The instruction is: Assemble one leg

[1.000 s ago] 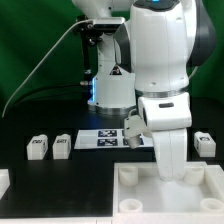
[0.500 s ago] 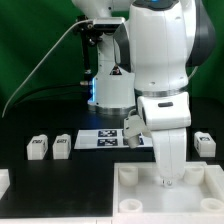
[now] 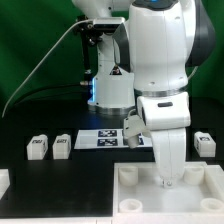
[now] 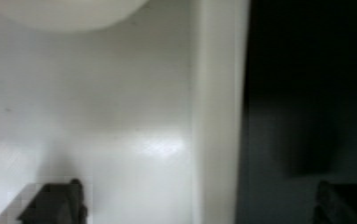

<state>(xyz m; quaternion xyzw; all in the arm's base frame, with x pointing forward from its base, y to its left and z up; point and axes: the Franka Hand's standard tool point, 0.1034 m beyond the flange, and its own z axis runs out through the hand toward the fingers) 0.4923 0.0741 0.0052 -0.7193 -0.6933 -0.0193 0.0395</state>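
Wrist view shows the gripper [image 4: 196,200] spread open and empty over the tray [image 3: 128,178], so it should probably lift clear and square over the leg [image 3: 204,143] just behind the tray before closing.

Backdrop: green cloth [image 3: 30,40] right across the back, hanging in soft folds, peeking in again at the exterior view's right edge.
Surface: black [image 3: 30,125], matte, running wide from the front edge back toward the green.
Cable: thin grey line [image 3: 40,62], arcing up across the green from the exterior view's left.
Light: even and soft, bright on the green, dull on the black.
Wrist view: dark band of the surface down one side, blurred, detail impossible to make out.
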